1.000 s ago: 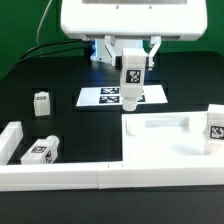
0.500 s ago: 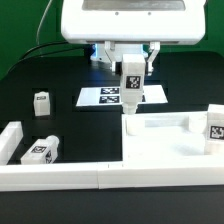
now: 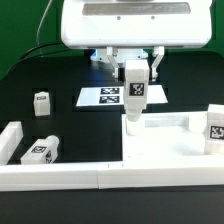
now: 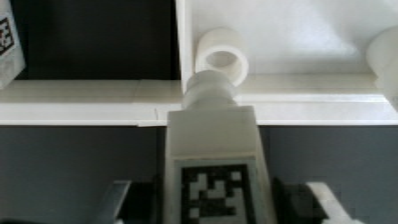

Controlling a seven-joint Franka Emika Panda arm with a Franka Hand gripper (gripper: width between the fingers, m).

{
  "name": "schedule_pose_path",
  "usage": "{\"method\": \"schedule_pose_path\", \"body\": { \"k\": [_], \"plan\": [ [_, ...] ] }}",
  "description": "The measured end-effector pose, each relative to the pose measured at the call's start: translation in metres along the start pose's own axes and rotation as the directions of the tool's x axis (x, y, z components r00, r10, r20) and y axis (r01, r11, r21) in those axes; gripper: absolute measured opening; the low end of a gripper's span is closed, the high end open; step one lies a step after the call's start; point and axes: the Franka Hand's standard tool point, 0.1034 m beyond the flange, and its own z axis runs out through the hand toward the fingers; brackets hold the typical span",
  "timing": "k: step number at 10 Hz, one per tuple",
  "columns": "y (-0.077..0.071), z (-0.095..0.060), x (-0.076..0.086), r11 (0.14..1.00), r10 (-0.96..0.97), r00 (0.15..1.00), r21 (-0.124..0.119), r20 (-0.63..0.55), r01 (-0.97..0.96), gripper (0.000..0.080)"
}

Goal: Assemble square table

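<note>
The fingers [image 4: 317,203] were clamped on a tagged leg [image 3: 133,92], held upright over the corner socket [image 4: 222,52] at the square slab's [image 3: 165,140] ten o'clock; contact could not be told. On the tabletop [image 3: 60,75], a second leg [image 3: 41,102] stood at nine o'clock and a third leg [image 3: 38,151] lay at eight. A fourth leg [image 3: 214,125] stood by the slab's three o'clock edge.

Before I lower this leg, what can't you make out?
1. Whether the held leg touches the corner socket: in the exterior view the leg's white tip blends into that corner; the wrist view looks along the leg, hiding depth.
2. The gripper: mostly cut off by the wrist view's edge.
3. The tabletop: its far side runs off the exterior view's right edge.
</note>
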Motion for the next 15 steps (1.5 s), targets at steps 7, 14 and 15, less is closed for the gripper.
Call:
{"method": "schedule_pose_path", "body": {
  "k": [7,14,15],
  "plan": [
    [-0.005,0.031,0.004,1.000,-0.002,0.998,-0.004,-0.056,0.001,0.0285],
    [-0.010,0.045,-0.007,1.000,-0.013,0.998,-0.014,-0.061,0.013,0.0285],
    [-0.009,0.046,-0.007,1.000,-0.014,0.998,-0.016,-0.066,0.013,0.0285]
  ]
}}
